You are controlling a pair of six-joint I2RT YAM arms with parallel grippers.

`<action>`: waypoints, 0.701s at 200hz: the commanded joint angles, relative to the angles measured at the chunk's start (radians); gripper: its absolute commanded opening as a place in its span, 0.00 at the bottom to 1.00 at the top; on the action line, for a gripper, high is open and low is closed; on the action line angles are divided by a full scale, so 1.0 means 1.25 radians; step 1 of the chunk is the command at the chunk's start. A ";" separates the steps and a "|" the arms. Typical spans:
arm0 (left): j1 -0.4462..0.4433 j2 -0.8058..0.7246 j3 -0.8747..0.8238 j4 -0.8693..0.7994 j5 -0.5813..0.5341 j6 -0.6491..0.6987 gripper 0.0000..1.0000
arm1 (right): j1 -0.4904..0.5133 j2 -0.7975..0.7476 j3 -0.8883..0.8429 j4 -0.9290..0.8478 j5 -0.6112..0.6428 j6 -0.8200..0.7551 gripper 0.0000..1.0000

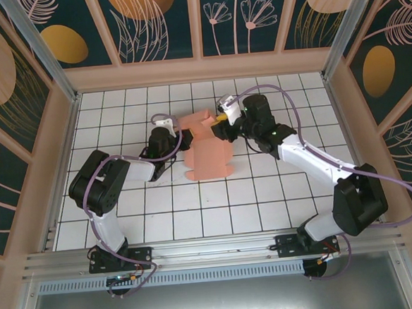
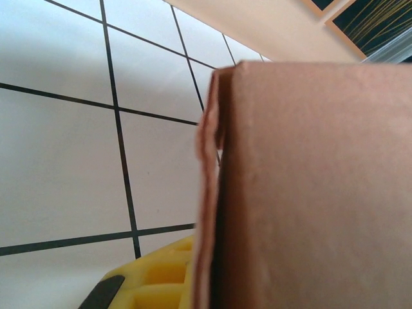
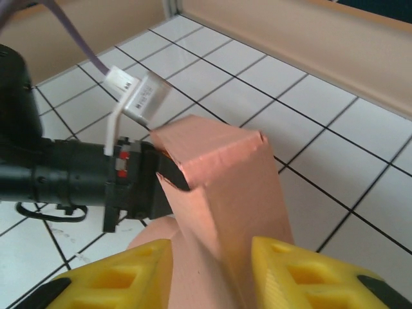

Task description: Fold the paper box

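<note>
Left pincer [image 3: 168, 175] clamps the salmon-pink paper box [image 3: 225, 193], partly folded upright.

Seen from above, the light is bright and even and falls from overhead. The white tiled floor [image 1: 266, 207] shows only soft, faint shadows close around the paper box [image 1: 208, 158]. Far from the box, at the picture's edges, straight lines lean outward as through a wide lens.

In the left wrist view the box [image 2: 315, 193] sits very near the lens, shaded, brownish and slightly soft, while the tile lines to its left stay crisp.

In the right wrist view the box [image 3: 225, 187] is well lit and sharp. Pale sheen lies on the tiles beyond it. Below it, the right gripper [image 3: 211, 257] shows yellow fingers [image 3: 116, 283] that blur.
</note>
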 commanded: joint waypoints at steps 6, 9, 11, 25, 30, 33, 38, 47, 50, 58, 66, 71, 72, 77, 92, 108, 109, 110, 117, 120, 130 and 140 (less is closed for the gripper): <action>-0.003 -0.004 0.018 0.040 0.020 -0.006 0.00 | 0.004 0.001 -0.006 0.011 -0.038 0.010 0.40; -0.003 -0.004 0.018 0.041 0.020 -0.007 0.00 | 0.005 0.005 -0.004 0.010 -0.032 0.010 0.40; -0.003 -0.004 0.018 0.041 0.020 -0.007 0.00 | 0.006 0.007 -0.002 0.008 -0.028 0.009 0.40; -0.002 -0.007 0.015 0.041 0.020 -0.009 0.00 | 0.013 0.026 0.011 0.001 0.006 0.004 0.39; -0.003 -0.009 0.014 0.041 0.020 -0.008 0.00 | 0.017 0.032 0.017 -0.001 0.021 0.003 0.39; -0.003 -0.009 0.013 0.041 0.020 -0.008 0.00 | 0.019 0.037 0.020 -0.003 0.029 0.001 0.38; -0.003 -0.010 0.013 0.040 0.020 -0.007 0.00 | 0.022 0.044 0.026 -0.007 0.039 -0.003 0.38; -0.003 -0.012 0.012 0.039 0.018 -0.007 0.00 | 0.030 0.057 0.039 -0.014 0.059 -0.008 0.37; -0.003 -0.013 0.012 0.038 0.018 -0.005 0.00 | 0.032 0.060 0.041 -0.014 0.065 -0.009 0.37; -0.002 -0.014 0.012 0.037 0.017 -0.005 0.00 | 0.040 0.072 0.051 -0.020 0.084 -0.013 0.36; -0.003 -0.014 0.013 0.037 0.018 -0.006 0.00 | 0.052 0.083 0.060 -0.025 0.104 -0.020 0.35; -0.003 -0.013 0.012 0.037 0.018 -0.005 0.00 | 0.058 0.091 0.065 -0.028 0.117 -0.024 0.35; -0.003 -0.014 0.012 0.037 0.018 -0.005 0.00 | 0.060 0.093 0.067 -0.029 0.121 -0.025 0.35; -0.003 -0.012 0.012 0.037 0.018 -0.005 0.00 | 0.067 0.101 0.071 -0.029 0.137 -0.027 0.35; -0.003 -0.013 0.011 0.037 0.018 -0.005 0.00 | 0.088 0.122 0.082 -0.030 0.201 -0.035 0.32; -0.003 -0.011 0.012 0.036 0.016 -0.004 0.00 | 0.109 0.143 0.093 -0.024 0.278 -0.041 0.27; -0.003 -0.012 0.012 0.036 0.016 -0.004 0.00 | 0.110 0.144 0.093 -0.024 0.282 -0.041 0.27; -0.003 -0.012 0.011 0.036 0.016 -0.004 0.00 | 0.112 0.145 0.094 -0.023 0.285 -0.041 0.27; -0.003 -0.012 0.012 0.036 0.016 -0.003 0.00 | 0.121 0.155 0.097 -0.020 0.322 -0.046 0.25; -0.003 -0.013 0.011 0.036 0.017 -0.003 0.00 | 0.125 0.157 0.098 -0.018 0.337 -0.048 0.25; -0.003 -0.012 0.013 0.035 0.016 -0.001 0.00 | 0.138 0.169 0.101 -0.010 0.383 -0.055 0.24; -0.003 -0.011 0.013 0.035 0.017 -0.002 0.00 | 0.152 0.179 0.104 0.003 0.431 -0.057 0.23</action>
